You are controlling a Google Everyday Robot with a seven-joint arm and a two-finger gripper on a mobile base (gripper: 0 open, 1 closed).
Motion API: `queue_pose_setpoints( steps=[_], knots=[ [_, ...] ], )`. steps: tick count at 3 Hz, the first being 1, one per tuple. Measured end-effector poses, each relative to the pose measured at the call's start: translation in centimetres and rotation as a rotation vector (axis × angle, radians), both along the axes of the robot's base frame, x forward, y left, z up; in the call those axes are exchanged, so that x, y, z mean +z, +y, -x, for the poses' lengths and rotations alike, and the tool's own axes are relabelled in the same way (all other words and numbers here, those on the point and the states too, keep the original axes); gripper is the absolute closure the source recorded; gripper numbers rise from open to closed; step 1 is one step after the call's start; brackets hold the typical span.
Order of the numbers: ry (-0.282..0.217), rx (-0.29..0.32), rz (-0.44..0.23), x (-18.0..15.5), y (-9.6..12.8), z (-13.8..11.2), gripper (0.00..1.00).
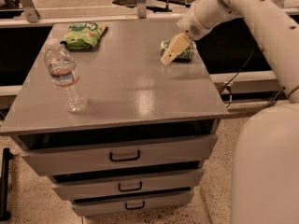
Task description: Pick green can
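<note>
Green-printed, the green can just behind the gripper should be straddled squarely across its body; the gripper's opening cannot be told.

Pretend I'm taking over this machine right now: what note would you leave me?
Tool: at the right rear of the cabinet top, directly in front of the green can; whether they touch cannot be judged.
Green can: on the cabinet top, apparently lying on its side, not lifted.
Elsewhere: water bottle upright at front left and green snack bag at rear left, both well apart from the tool.
Done: the tool is at the can.
Left: grip the can and lift it.
</note>
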State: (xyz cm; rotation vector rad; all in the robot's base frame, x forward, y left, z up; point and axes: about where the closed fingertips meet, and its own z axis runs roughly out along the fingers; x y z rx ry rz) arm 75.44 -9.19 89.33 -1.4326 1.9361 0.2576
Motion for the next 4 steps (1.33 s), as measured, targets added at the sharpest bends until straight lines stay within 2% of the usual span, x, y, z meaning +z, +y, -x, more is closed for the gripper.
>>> queue_pose_setpoints(
  steps=[1, 2, 3, 4],
  knots=[
    [0.060, -0.043, 0.008, -2.9, -0.1, -2.4, 0.00],
    [0.100, -0.073, 0.033, -4.4, -0.8, -3.4, 0.17],
    [0.110, -0.075, 0.036, -3.8, -1.4, -3.3, 0.41],
    [0.117, -0.037, 0.027, -2.4, -0.9, -2.0, 0.64]
  ],
)
